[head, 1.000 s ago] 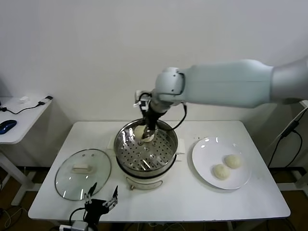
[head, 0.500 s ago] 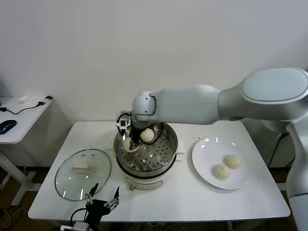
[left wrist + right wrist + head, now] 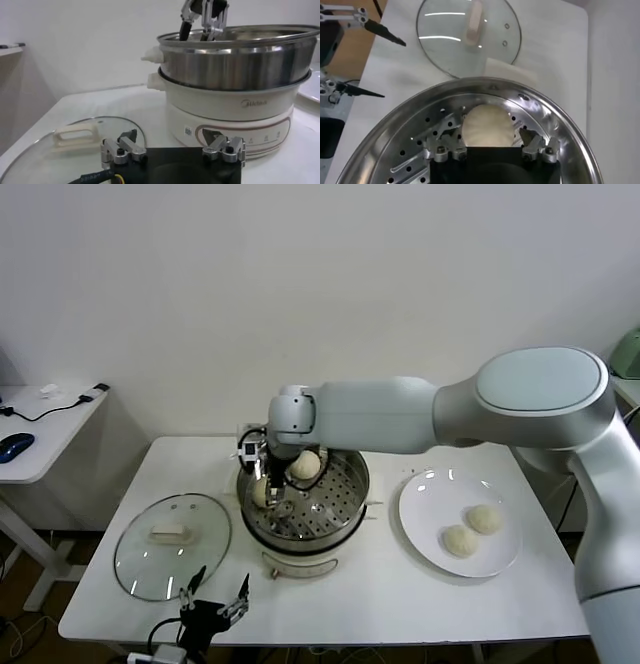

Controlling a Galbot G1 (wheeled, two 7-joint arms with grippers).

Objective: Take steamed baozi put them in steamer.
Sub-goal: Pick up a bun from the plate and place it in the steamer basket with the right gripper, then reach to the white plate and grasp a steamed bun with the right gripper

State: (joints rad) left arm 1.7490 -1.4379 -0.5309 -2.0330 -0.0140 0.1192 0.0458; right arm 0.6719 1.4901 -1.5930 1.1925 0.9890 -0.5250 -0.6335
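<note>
The steamer (image 3: 352,476) stands mid-table, a shiny steel pot with a perforated tray on a white base. Two steamed baozi lie inside, one at the back (image 3: 306,466) and one at the left (image 3: 261,492). My right gripper (image 3: 270,490) reaches down into the pot. Seen from the right wrist, its fingers stand open either side of that baozi (image 3: 487,122), which rests on the tray. Two more baozi (image 3: 484,519) (image 3: 460,540) sit on the white plate (image 3: 425,514). My left gripper (image 3: 212,599) stays parked and open at the table's front edge.
A round glass lid (image 3: 172,544) with a cream handle lies flat to the left of the steamer, just behind the left gripper (image 3: 170,141). A side table with cables stands at the far left (image 3: 40,434).
The right arm swung to the left side of the steamer and lowered its baozi onto the tray. Its fingers have opened off the bun. The left arm has not moved.
</note>
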